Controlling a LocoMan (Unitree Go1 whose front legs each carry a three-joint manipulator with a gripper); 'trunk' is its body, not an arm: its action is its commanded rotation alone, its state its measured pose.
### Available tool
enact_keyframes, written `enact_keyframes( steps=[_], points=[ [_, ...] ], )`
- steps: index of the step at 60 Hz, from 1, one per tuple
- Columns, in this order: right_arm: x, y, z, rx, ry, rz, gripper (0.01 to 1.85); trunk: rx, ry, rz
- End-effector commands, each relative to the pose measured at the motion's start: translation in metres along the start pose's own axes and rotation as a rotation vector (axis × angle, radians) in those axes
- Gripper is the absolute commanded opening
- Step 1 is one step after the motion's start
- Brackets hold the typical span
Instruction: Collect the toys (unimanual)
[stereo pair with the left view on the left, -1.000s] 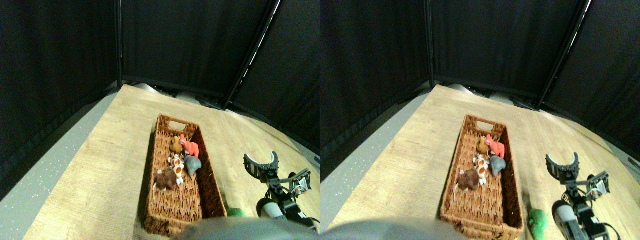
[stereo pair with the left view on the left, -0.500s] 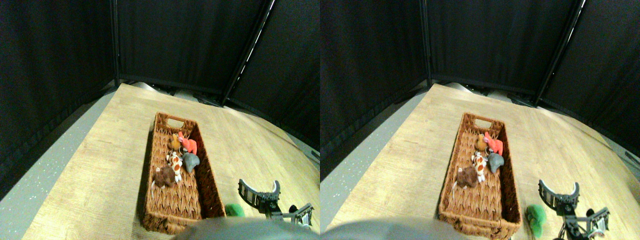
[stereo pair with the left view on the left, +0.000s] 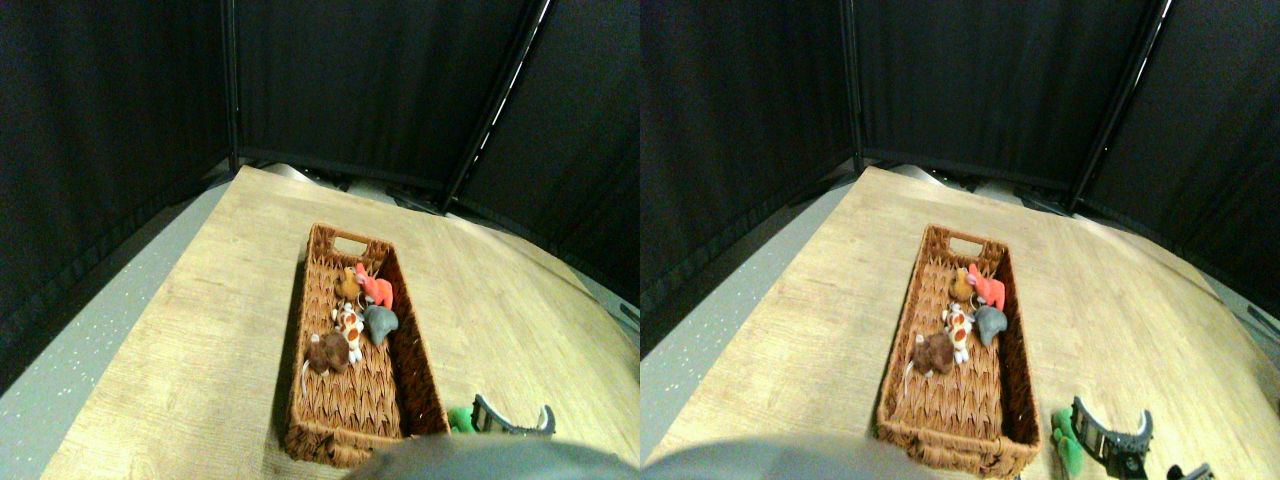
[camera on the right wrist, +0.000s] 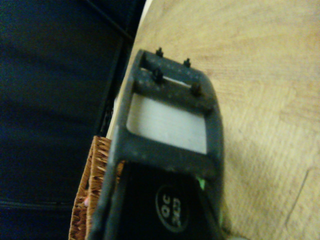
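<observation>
Hovering wide-jawed gripper (stereo pair with the left view on the left: 512, 424) beside green toy (stereo pair with the left view on the left: 460, 419) at the table's near edge risks nudging it off.

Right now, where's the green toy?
Stereo pair view: the green toy lies on the wooden table, outside the woven basket, by its near right corner, with the right gripper just right of it.

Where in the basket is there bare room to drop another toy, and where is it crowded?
The near end of the basket, between the brown toy and the near wall, is bare weave. The far end by the handle slot is also free. The middle is crowded: the spotted toy, grey toy, red toy and orange-brown toy cluster there. The green toy lies outside, beside the right gripper.
</observation>
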Motion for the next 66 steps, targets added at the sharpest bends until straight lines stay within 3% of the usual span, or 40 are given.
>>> enact_keyframes(
  steps=[1,9,18,20,43,54,66],
  points=[
    [0.000,-0.006,-0.003,-0.016,0.028,-0.022,0.92,-0.036,0.020,0.016],
    [0.004,-0.014,-0.012,-0.036,0.082,-0.080,1.03,-0.050,0.018,0.027],
    [0.013,-0.022,-0.018,0.018,0.109,-0.118,0.92,-0.061,0.019,0.039],
    [0.016,-0.024,-0.020,0.018,0.105,-0.127,0.86,-0.063,0.018,0.041],
    [0.048,-0.057,-0.022,0.075,0.049,-0.172,0.80,-0.061,0.020,0.042],
    [0.052,-0.056,-0.018,0.094,0.033,-0.164,0.82,-0.055,0.025,0.039],
    [0.054,-0.051,-0.019,0.082,0.020,-0.149,0.73,-0.052,0.026,0.037]
  ],
)
